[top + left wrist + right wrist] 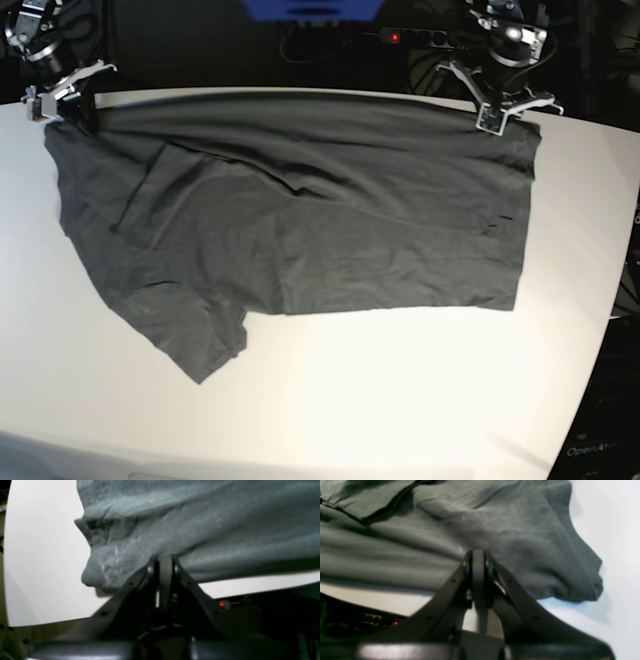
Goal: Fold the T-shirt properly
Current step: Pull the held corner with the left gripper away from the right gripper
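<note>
left end effector [165,558] and right end effector [478,553] are each pressed together, pinching the t-shirt [300,220] at its far edge, near the far corners of the tabletop [400,390]. the cloth looks soft, light and limp — it should sag and wrinkle, so edges and corners are the sensible grip points. white tabletop; dark, cluttered room behind.

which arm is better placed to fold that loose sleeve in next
The right arm. Its gripper is shut on the T-shirt at the far corner on the sleeve's side; the left gripper pinches the opposite far corner, well away.
</note>
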Motion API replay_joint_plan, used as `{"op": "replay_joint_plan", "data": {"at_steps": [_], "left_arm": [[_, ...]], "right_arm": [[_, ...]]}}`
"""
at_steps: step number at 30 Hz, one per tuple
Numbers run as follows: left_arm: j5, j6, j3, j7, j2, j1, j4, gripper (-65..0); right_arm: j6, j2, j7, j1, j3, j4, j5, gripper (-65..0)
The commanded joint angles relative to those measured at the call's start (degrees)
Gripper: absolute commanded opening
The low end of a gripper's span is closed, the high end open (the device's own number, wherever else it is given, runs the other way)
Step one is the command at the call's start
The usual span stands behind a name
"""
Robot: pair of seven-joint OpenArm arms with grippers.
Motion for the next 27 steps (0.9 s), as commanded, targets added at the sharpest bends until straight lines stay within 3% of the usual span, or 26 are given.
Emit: {"op": "replay_joint_plan", "data": {"at_steps": [1,10,19,27], "left_arm": [[2.1,-7.4,0.5,10.1,1.2,2.8,-1.1,-61.5],[-2.8,-7.4,-3.3,10.4,1.3,2.5,3.9,-61.5],[-2.9,-7.4,-5.3,9.9,0.8,2.1,4.0,-61.5],[-2.8,-7.4,-11.8,10.4,0.9,-4.4,3.3,-61.5]], "right_arm": [[-3.3,-0.5,-30.0,-1.9,-0.3,-2.6,-12.4,-64.6],[-3.3,-1.4,-30.0,-1.2,-0.4,-2.8,-12.5,-64.6],[-3.3,-1.4,-30.0,-1.2,-0.4,-2.8,-12.5,-64.6],[-3.3,-1.5,-30.0,-1.2,-0.4,-2.9,-12.5,-64.6]]}}
